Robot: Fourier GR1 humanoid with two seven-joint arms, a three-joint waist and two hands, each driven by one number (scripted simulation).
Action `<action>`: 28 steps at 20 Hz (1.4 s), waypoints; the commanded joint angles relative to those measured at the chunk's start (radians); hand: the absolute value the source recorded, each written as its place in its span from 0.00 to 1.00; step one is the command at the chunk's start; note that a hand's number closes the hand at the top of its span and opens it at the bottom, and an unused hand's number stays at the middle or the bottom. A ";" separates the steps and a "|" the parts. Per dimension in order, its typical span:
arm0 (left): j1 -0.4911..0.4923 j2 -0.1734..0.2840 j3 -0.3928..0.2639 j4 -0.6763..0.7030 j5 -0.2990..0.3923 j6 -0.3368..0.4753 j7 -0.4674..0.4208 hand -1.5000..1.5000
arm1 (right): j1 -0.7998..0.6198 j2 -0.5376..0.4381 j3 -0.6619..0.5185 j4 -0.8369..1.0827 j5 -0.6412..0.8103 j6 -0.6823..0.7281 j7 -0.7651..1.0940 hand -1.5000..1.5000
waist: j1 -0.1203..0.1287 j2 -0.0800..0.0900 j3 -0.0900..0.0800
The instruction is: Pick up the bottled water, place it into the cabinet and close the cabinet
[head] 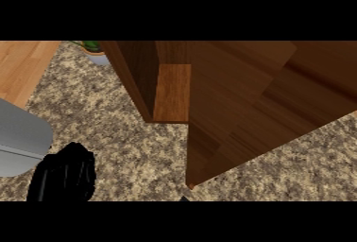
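The wooden cabinet (172,92) stands on the speckled counter with its inside shelf showing. Its door (258,108) is swung wide open toward me and fills the middle and right of the view. No water bottle shows anywhere; the door hides much of the counter behind it. My left hand (63,172) rests at the lower left, fingers up and relaxed, holding nothing, well apart from the cabinet. A tiny dark tip (185,198) pokes in at the lower edge under the door's corner; what it is cannot be told.
A grey rounded object (21,137) lies at the left edge, just above my left hand. A potted plant (94,49) stands at the back beside the cabinet's left wall. Wooden floor (21,66) shows past the counter's far left edge.
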 commanded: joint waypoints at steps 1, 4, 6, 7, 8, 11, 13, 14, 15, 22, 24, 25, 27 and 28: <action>0.045 0.022 0.038 0.001 0.022 -0.054 -0.027 1.00 | -0.207 0.126 0.105 0.114 0.089 -0.101 0.042 1.00 | 0.003 0.000 -0.001; 0.091 0.040 0.065 0.006 0.034 -0.099 -0.064 1.00 | -0.276 0.124 0.054 0.182 0.070 -0.179 0.046 1.00 | 0.017 0.003 -0.002; 0.109 0.081 0.106 -0.034 0.066 -0.113 -0.032 1.00 | -0.306 0.123 0.032 0.200 0.068 -0.215 0.062 1.00 | 0.023 0.002 -0.002; 0.080 0.077 0.091 -0.039 0.069 -0.101 0.011 1.00 | -0.343 0.123 -0.022 0.227 0.054 -0.215 0.070 1.00 | 0.021 0.006 -0.002; 0.128 0.096 0.110 -0.057 0.067 -0.123 -0.023 1.00 | -0.356 0.123 -0.066 0.226 0.019 -0.212 0.095 1.00 | 0.031 0.006 -0.001; 0.137 0.085 0.099 -0.070 0.059 -0.139 -0.037 1.00 | -0.415 0.124 -0.101 0.302 -0.020 -0.290 0.074 1.00 | 0.034 0.009 -0.001; 0.129 0.103 0.136 -0.032 0.073 -0.164 -0.041 1.00 | -0.469 0.126 -0.167 0.398 -0.107 -0.314 0.046 1.00 | 0.037 0.015 0.000; 0.138 0.132 0.170 -0.027 0.104 -0.202 -0.036 1.00 | -0.510 0.127 -0.233 0.435 -0.144 -0.308 0.027 1.00 | 0.038 0.016 0.000; 0.183 0.117 0.168 -0.024 0.088 -0.217 -0.079 1.00 | -0.547 0.129 -0.282 0.445 -0.188 -0.286 0.072 1.00 | 0.027 0.010 0.000; 0.173 0.144 0.222 -0.017 0.117 -0.253 -0.038 1.00 | -0.628 0.132 -0.449 0.851 -0.442 -0.132 -0.199 1.00 | 0.018 0.015 0.002; 0.178 0.144 0.244 0.000 0.132 -0.287 -0.048 1.00 | -0.679 0.132 -0.535 0.936 -0.490 -0.049 -0.218 1.00 | 0.011 0.013 0.002; 0.245 0.162 0.264 0.004 0.142 -0.350 -0.087 1.00 | -0.688 0.102 -0.590 0.945 -0.497 -0.007 -0.205 1.00 | 0.012 0.010 0.002; 0.238 0.128 0.227 -0.052 0.107 -0.286 -0.056 1.00 | -0.707 0.103 -0.619 1.092 -0.495 0.061 -0.328 1.00 | 0.012 0.012 0.002; 0.205 0.138 0.241 -0.049 0.111 -0.270 -0.035 1.00 | -0.718 0.093 -0.621 1.146 -0.475 0.069 -0.348 1.00 | 0.012 0.014 0.002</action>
